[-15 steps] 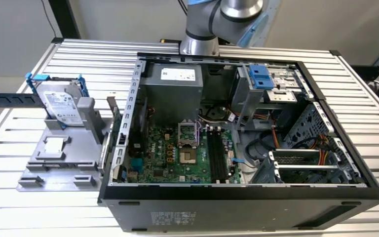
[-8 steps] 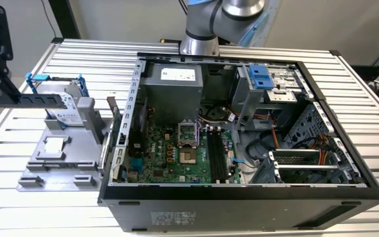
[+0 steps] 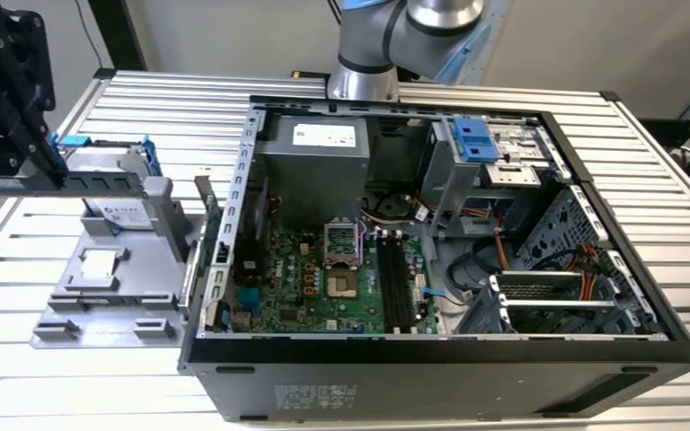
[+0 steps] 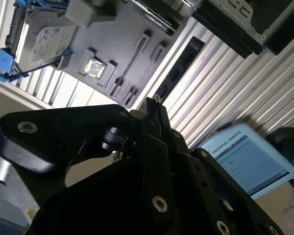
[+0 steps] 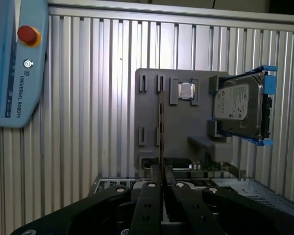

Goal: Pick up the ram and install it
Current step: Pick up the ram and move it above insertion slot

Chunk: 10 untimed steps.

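Note:
The ram (image 5: pixel 161 122) is held in my gripper's fingers, above a grey fixture plate (image 5: pixel 152 112) with a small square processor chip (image 5: pixel 186 90). In the second wrist view the ram (image 4: pixel 131 61) is a dark strip at my fingertips. My gripper (image 5: pixel 161 172) hangs well above the plate, its fingertips closed on the ram. The fingers are shut on the thin ram, as the gripper (image 4: pixel 154 104) also looks in the second wrist view. In the exterior view the black tool head (image 3: pixel 4 90) is high at the left, over the fixture plate (image 3: pixel 141 305).
An open computer case (image 3: pixel 441 350) with a green motherboard (image 3: pixel 309 287) and long black slots (image 3: pixel 395 278) lies at the exterior view's right of the plate. A silver hard drive (image 5: pixel 240 107) in a blue-tipped bracket sits on the plate. A teach pendant (image 5: pixel 14 63) lies on the ribbed metal table.

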Motion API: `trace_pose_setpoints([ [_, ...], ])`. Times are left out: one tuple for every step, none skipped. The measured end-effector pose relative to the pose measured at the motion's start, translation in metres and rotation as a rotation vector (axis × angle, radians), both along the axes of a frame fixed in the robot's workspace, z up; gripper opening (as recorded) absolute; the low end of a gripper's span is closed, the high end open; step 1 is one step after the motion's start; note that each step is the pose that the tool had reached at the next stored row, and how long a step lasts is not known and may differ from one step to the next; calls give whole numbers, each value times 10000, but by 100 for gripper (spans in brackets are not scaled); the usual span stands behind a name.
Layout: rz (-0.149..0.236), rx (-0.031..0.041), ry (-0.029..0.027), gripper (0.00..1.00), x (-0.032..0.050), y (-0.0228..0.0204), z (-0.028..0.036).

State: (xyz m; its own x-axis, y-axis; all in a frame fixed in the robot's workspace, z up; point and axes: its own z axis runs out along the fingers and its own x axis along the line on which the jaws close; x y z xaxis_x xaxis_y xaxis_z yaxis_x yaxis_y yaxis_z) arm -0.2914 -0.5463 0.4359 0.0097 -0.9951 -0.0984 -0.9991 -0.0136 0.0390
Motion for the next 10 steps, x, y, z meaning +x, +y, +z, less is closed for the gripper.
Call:
trace_pose_setpoints([
  [-2,0,0,0,1,0,0],
  [-2,0,0,0,4,0,-1],
  [-1,0,0,0,7,0,0],
  [-1,0,-1,0,9,0,0],
  [0,0,-1,0,15,0,0],
  [1,-1,1,0,30,0,1],
  [0,-1,3,0,53,0,0],
  [0,0,3,0,80,0,0],
  [0,0,6,0,111,0,0],
  [-1,0,8,0,145,0,0],
])
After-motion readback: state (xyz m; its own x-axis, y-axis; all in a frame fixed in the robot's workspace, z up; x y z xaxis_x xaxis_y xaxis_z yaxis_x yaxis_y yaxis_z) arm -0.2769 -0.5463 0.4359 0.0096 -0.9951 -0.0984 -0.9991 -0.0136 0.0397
